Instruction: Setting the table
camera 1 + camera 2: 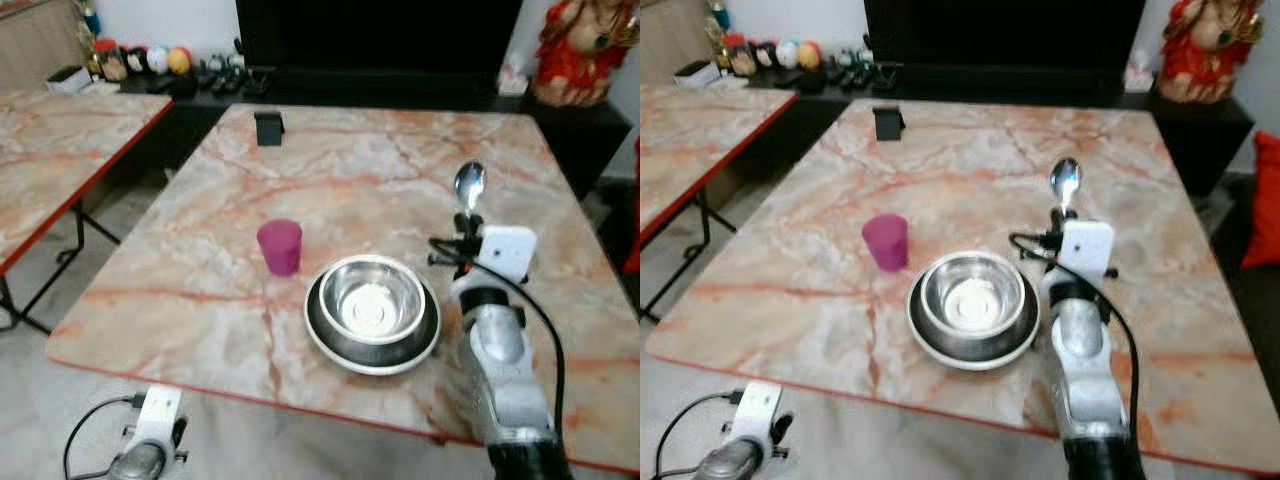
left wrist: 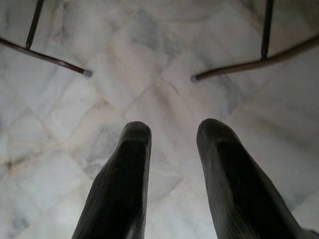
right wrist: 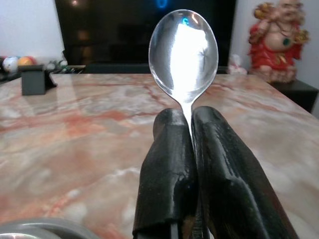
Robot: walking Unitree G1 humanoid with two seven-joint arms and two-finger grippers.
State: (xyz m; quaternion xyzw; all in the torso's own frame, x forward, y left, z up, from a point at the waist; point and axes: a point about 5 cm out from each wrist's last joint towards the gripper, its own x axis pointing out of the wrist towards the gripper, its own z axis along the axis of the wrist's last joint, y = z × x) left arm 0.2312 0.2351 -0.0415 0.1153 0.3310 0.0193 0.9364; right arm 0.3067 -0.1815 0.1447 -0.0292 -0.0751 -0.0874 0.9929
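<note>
Over a marble-patterned counter [image 1: 350, 170] edged in red, the robot's right gripper [image 3: 189, 124] pinches the handle of a silver spoon [image 3: 183, 52] between its two black fingers [image 3: 164, 164], the bowl of the spoon standing up beyond the fingertips. From the head views the spoon [image 1: 469, 186] hangs above the counter's right half, just past and to the right of a steel bowl [image 1: 372, 298] that sits nested in a dark-rimmed plate [image 1: 330, 340] near the front edge. A small magenta cup [image 1: 280, 246] stands upright just to the left of the plate, close to it but apart. A small black holder [image 1: 269, 128] sits near the counter's far edge. Behind the counter runs a low dark shelf with small balls and jars [image 1: 150, 60], a large black screen [image 1: 380, 35] above it, and a red figurine [image 1: 585, 50] at the right end. A second marble counter [image 1: 60, 150] stands to the left. The left gripper [image 2: 174, 149] hangs low beside the front edge, fingers spread apart, above a pale tiled floor [image 2: 149, 89] and thin metal legs [image 2: 45, 57].
</note>
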